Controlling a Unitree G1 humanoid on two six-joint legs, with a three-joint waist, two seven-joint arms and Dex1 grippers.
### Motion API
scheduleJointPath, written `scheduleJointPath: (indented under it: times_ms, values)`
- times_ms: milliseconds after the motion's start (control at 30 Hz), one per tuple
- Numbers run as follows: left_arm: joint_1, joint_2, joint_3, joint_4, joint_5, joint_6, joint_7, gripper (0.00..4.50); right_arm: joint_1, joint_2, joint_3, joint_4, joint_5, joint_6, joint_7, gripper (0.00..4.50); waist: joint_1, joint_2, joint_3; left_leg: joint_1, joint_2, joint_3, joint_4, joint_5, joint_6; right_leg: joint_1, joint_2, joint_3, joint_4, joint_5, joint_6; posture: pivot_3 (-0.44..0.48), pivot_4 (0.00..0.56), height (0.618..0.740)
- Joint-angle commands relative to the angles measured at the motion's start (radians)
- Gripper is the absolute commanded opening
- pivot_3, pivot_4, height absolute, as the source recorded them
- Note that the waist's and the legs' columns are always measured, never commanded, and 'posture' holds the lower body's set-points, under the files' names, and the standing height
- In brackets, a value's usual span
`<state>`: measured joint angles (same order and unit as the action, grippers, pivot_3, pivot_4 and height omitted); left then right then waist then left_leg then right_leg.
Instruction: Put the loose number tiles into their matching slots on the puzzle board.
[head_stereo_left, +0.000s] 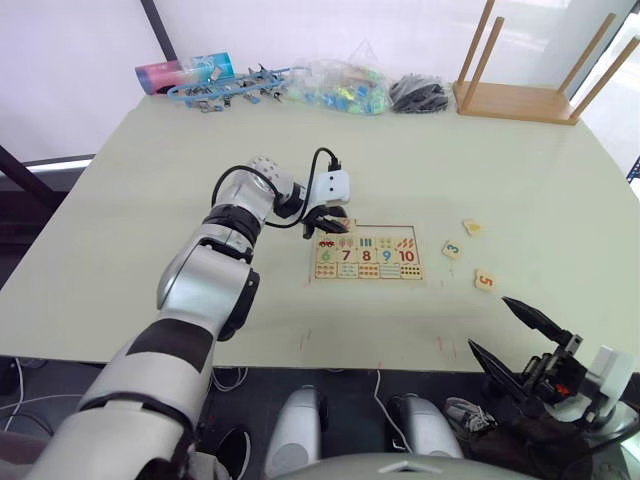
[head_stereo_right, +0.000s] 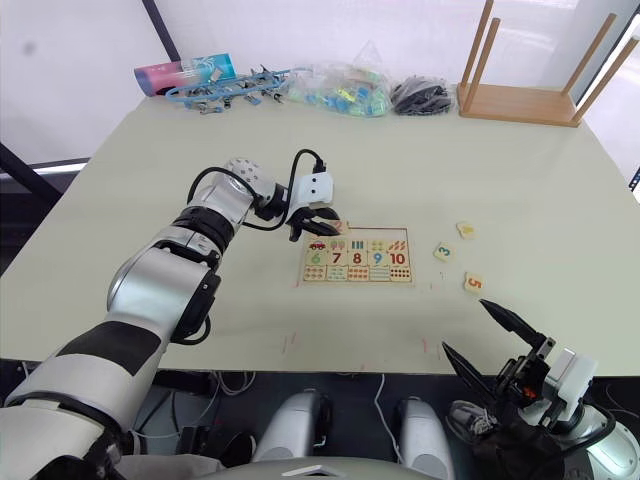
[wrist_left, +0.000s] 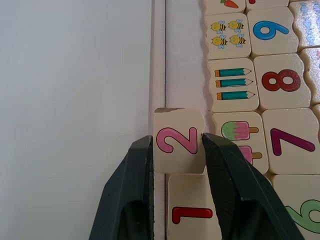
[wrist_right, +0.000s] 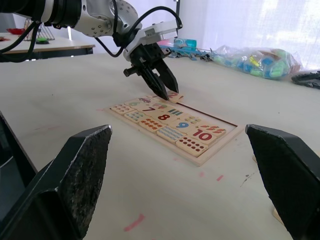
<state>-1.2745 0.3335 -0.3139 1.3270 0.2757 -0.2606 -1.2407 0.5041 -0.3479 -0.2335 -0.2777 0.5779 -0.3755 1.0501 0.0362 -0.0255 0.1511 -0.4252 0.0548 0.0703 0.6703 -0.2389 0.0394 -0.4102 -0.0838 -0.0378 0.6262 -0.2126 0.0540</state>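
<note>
Left gripper jaws clamped on the 2 tile, held over its slot beside seated tile 1 for lowering; right gripper jaws spread, idle.

The pale table carries a row of clutter along its far edge. Near the far left corner lies a pink and blue tube on its side. Just beside it is a tangle of blue clips, then a clear bag of coloured pieces, then a small heap of black clips. At the far right corner a wooden stool lies upside down, its legs pointing upward.
</note>
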Motion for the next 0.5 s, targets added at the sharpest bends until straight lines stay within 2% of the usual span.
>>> scheduleJointPath:
  times_ms: [33, 500]
  values:
    - [-0.013, -0.001, 0.017, -0.004, 0.004, -0.002, 0.003, 0.95, 0.003, -0.009, -0.006, -0.015, 0.008, -0.022, 0.002, 4.5, 0.0, 0.0, 0.0, 0.0, 0.0, 0.0, 0.0, 0.0, 0.0, 0.0, 0.0, 0.0, 0.0, 0.0, 0.0, 0.0, 0.15, 0.737]
    - [-0.005, -0.009, 0.025, -0.007, 0.002, -0.008, -0.032, 0.95, 0.012, -0.008, -0.004, -0.01, 0.004, -0.03, 0.005, 4.5, 0.0, 0.0, 0.0, 0.0, 0.0, 0.0, 0.0, 0.0, 0.0, 0.0, 0.0, 0.0, 0.0, 0.0, 0.0, 0.0, 0.15, 0.737]
